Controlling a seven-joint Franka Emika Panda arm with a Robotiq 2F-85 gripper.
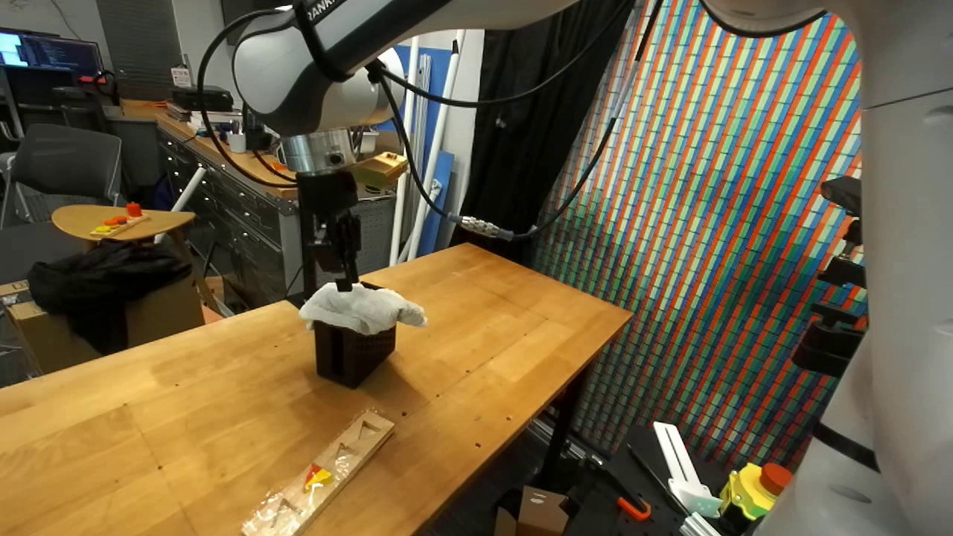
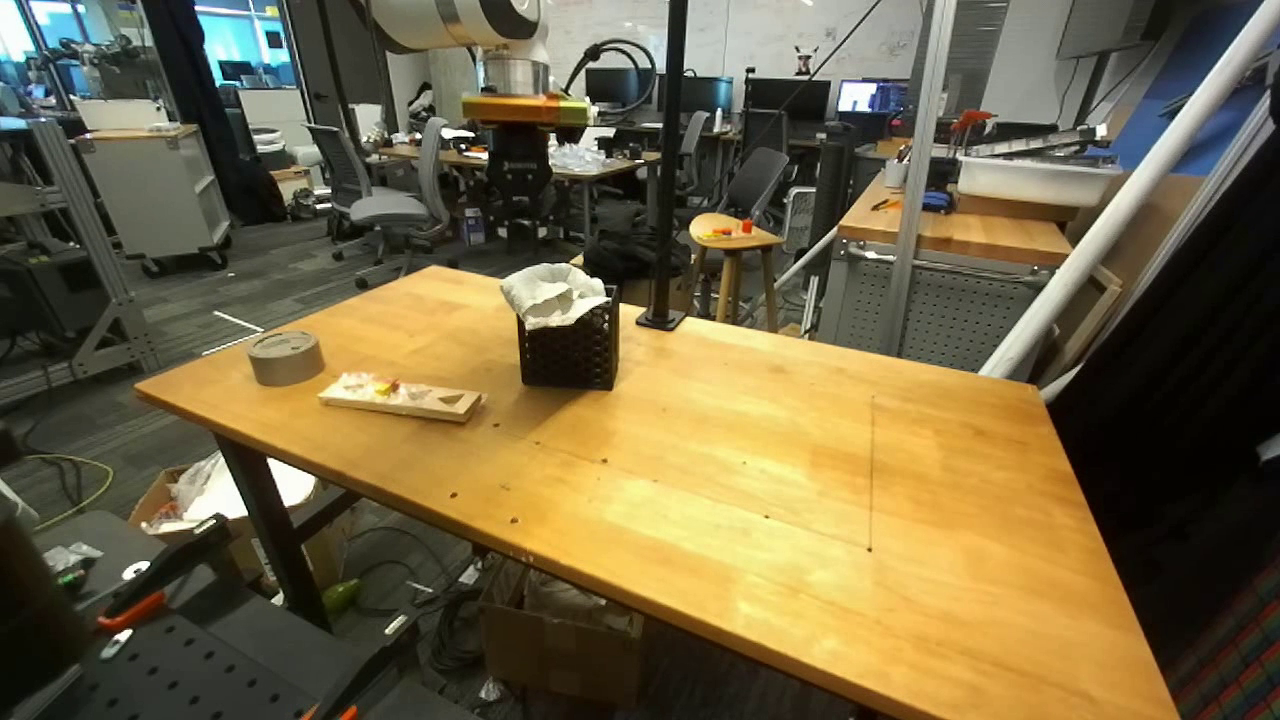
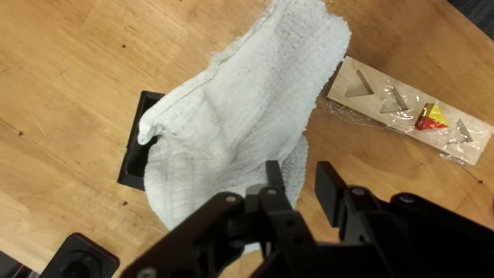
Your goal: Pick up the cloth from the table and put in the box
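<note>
Above cloth (image 3: 247, 108), seemingly, end effector (image 3: 299, 173) ajar

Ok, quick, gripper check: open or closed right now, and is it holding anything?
Gripper: open, fingers apart, holding nothing; the rumpled white cloth lies draped over the top of the rectangular black box.

Tool (image 3: 297, 173) cropped in wrist view, mouth of box (image 3: 132, 180) mostly under cloth (image 3: 239, 116)
</note>
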